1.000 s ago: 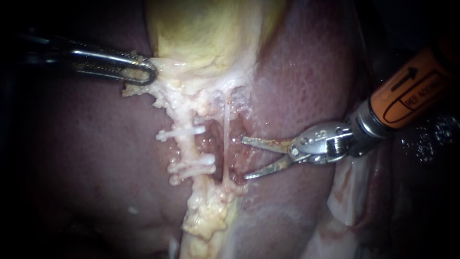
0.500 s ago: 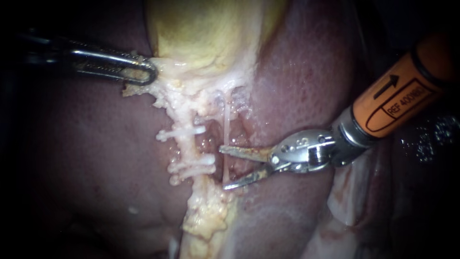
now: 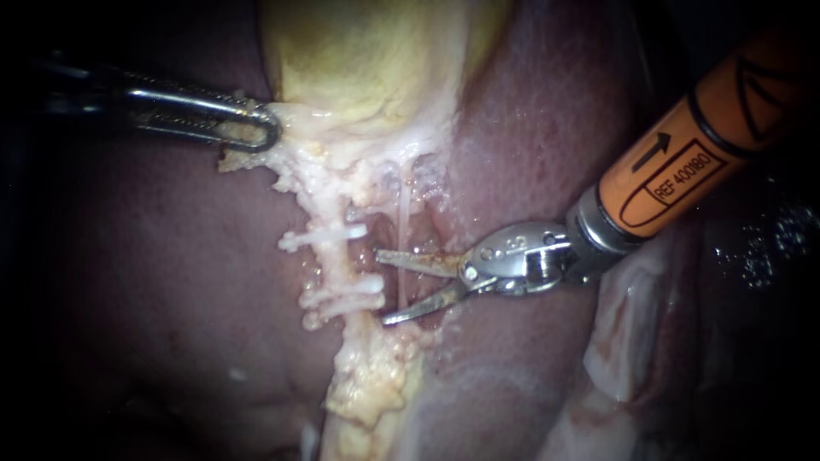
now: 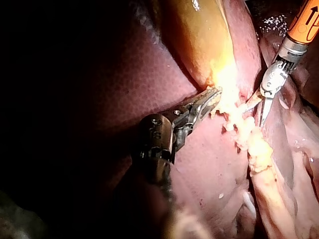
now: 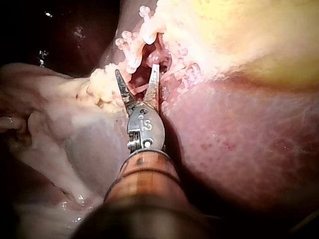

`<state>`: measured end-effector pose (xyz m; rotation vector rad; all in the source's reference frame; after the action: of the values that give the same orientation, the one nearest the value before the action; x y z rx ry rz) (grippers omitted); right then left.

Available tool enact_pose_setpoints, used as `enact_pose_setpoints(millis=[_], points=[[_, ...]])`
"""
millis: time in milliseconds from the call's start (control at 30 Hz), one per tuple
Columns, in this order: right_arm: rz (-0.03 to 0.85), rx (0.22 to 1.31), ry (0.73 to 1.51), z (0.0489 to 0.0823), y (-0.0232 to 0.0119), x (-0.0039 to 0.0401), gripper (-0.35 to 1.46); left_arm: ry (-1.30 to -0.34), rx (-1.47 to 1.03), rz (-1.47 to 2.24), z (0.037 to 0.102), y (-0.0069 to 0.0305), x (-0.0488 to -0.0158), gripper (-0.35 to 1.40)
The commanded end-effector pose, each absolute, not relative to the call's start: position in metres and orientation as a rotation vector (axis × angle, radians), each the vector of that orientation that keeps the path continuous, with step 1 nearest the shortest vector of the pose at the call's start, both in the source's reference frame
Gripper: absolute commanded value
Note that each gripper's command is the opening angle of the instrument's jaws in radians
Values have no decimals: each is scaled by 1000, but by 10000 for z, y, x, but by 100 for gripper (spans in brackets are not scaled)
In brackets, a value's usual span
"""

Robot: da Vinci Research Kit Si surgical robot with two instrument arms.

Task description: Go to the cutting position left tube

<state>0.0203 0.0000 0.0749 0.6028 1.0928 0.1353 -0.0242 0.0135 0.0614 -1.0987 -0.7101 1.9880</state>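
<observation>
The endoscope looks at the liver (image 3: 530, 128) from close in front, two wrist cameras look along the left instrument (image 4: 213, 97) and right instrument (image 5: 137, 70), and all see the clipped tube (image 3: 329, 256).

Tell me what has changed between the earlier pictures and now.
The right instrument slid in toward the clipped tube. Its open blades now reach past the thin strand, with the tips close to the clips. Nothing was gripped or released. The left instrument keeps its hold on the pale tissue, and the tissue did not move.
</observation>
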Motion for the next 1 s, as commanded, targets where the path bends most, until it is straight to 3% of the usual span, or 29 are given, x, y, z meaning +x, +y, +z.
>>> enact_pose_setpoints(millis=[33, 667, 1000], points=[[133, 604, 1094, 752, 1, 204, 138, -710, -1098, 1988, 615, 135, -242, -35], [56, 666, 1219, 746, 0, 251, 131, -710, -1098, 1988, 615, 135, -242, -35], [147, 701, 1252, 748, 4, 289, 131, -708, -1098, 1988, 615, 135, -244, -35]])
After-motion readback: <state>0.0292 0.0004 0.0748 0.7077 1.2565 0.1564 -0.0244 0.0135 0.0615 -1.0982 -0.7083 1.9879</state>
